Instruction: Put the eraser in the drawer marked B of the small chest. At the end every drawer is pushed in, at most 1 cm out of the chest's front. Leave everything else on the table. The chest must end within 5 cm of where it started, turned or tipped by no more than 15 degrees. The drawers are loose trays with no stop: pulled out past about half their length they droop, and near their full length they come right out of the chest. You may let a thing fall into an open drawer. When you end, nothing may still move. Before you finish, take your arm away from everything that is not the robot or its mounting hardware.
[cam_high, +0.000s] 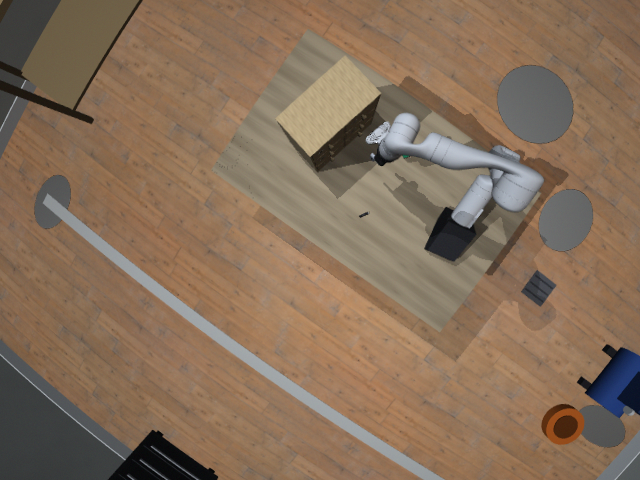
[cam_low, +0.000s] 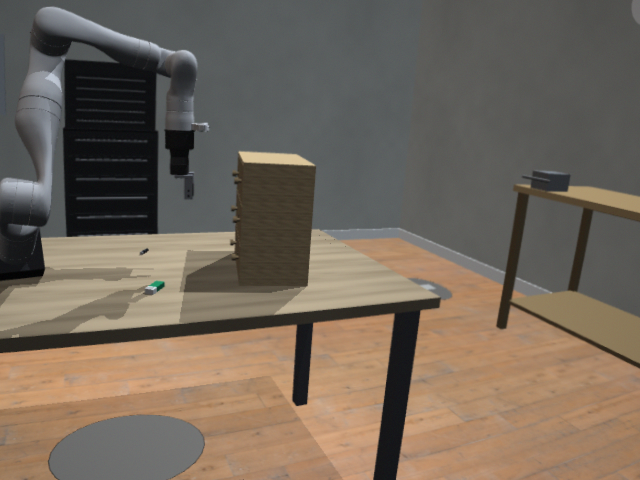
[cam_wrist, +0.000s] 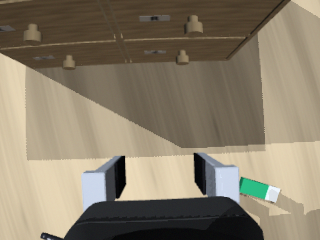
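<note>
The green and white eraser (cam_low: 155, 287) (cam_wrist: 255, 188) lies on the table in front of the chest; only a bit of green shows beside the arm in the top view. The wooden chest (cam_high: 328, 103) (cam_low: 276, 222) stands upright. Its visible drawers look pushed in, with round knobs and small label plates, whose letters I cannot read. My gripper (cam_low: 188, 186) (cam_wrist: 159, 168) is open and empty, pointing down, high above the table in front of the chest's drawer side. In the wrist view the eraser is right of the right finger, well below it.
A small dark pen-like thing (cam_high: 364, 214) (cam_low: 144, 251) (cam_wrist: 50, 236) lies on the table (cam_high: 413, 279), on the other side of the gripper from the eraser. The knobs stick out of the chest's front towards the gripper. The arm's base stands at the table's other end.
</note>
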